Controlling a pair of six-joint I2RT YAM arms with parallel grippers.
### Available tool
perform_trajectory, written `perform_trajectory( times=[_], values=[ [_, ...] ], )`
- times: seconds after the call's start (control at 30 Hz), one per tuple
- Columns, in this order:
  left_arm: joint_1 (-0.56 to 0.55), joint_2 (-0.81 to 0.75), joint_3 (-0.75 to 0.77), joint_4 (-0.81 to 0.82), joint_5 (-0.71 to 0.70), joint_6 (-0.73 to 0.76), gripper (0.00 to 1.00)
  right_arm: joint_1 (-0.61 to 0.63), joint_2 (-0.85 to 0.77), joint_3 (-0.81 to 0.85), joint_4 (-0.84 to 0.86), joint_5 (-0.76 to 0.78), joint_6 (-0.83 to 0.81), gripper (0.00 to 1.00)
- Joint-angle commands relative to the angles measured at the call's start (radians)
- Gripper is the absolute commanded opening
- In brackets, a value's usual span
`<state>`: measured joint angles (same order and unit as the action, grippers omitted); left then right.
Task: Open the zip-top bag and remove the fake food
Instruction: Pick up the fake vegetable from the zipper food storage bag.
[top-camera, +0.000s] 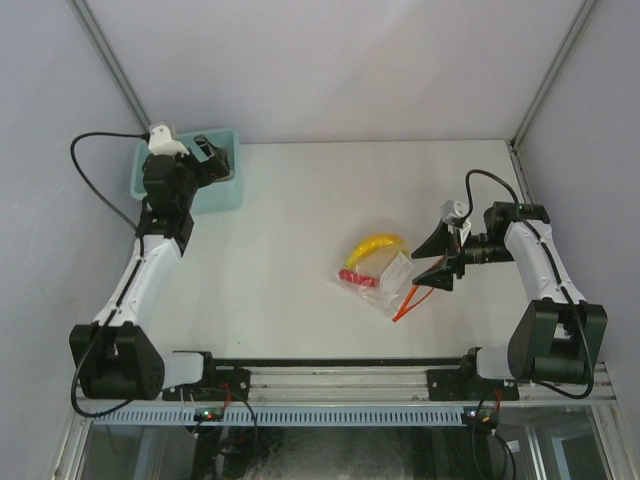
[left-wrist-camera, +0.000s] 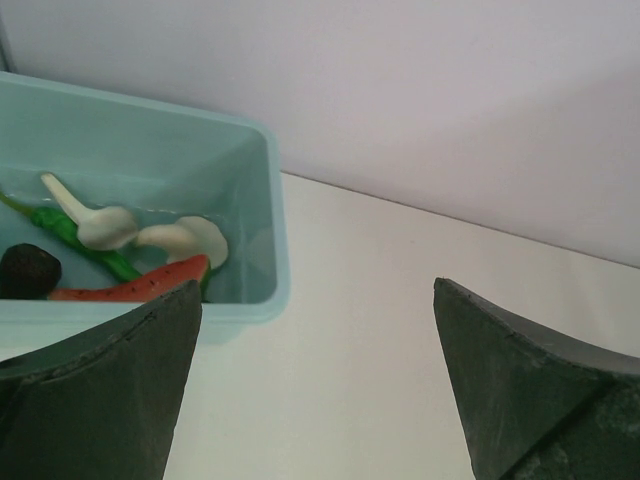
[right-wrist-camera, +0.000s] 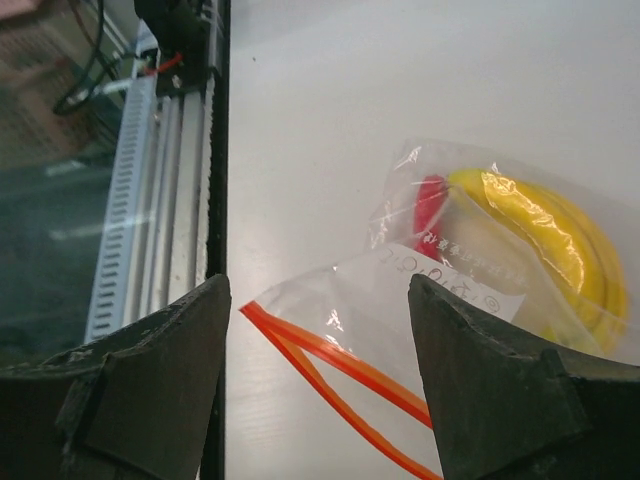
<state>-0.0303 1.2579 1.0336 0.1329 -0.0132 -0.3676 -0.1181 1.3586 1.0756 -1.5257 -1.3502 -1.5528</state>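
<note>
The zip-top bag (top-camera: 385, 277) lies right of the table's centre, its red-orange zip strip (top-camera: 410, 298) towards my right gripper. In the right wrist view the bag (right-wrist-camera: 450, 300) holds a yellow banana (right-wrist-camera: 545, 230) and a red piece (right-wrist-camera: 430, 205) behind a white label; the strip's (right-wrist-camera: 340, 365) two strands stand parted. My right gripper (top-camera: 434, 260) is open, just right of the bag's mouth, with the strip between its fingers (right-wrist-camera: 318, 290) and nothing held. My left gripper (top-camera: 212, 160) is open and empty at the teal bin (top-camera: 225, 195).
The teal bin (left-wrist-camera: 262, 200) at the back left holds whitish pieces (left-wrist-camera: 190, 238), a green piece (left-wrist-camera: 60, 228), a red watermelon slice (left-wrist-camera: 130, 288) and a dark item (left-wrist-camera: 25, 270). The table's near edge and metal rail (right-wrist-camera: 150, 170) lie close to the right gripper.
</note>
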Motion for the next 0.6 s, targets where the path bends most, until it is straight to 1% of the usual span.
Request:
perform_trajectory(
  times=[0.0,0.13,0.23,0.33,0.47,0.5,0.57],
  values=[
    [-0.005,-0.14,-0.086,0.005,0.071,-0.053,1.0,-0.004,-0.075,0.038,-0.071,0.06,-0.21,0.71],
    [-0.005,-0.235,-0.12,-0.047,0.1,-0.084,1.0,-0.004,-0.122,0.036,-0.038,0.124,-0.224,0.7],
    [0.0,-0.292,-0.151,-0.051,0.169,-0.115,1.0,-0.003,-0.169,0.019,-0.002,0.173,-0.236,0.69],
    [0.007,-0.354,-0.216,0.022,0.218,-0.168,1.0,-0.004,-0.237,-0.017,0.049,0.215,-0.242,0.68],
    [0.01,-0.426,-0.291,0.068,0.212,-0.22,1.0,-0.003,-0.314,-0.08,0.112,0.254,-0.239,0.68],
    [0.011,-0.443,-0.309,0.068,0.211,-0.228,1.0,-0.004,-0.324,-0.096,0.119,0.26,-0.241,0.67],
    [0.013,-0.46,-0.332,0.068,0.226,-0.243,1.0,-0.003,-0.329,-0.114,0.117,0.272,-0.254,0.61]
  ],
)
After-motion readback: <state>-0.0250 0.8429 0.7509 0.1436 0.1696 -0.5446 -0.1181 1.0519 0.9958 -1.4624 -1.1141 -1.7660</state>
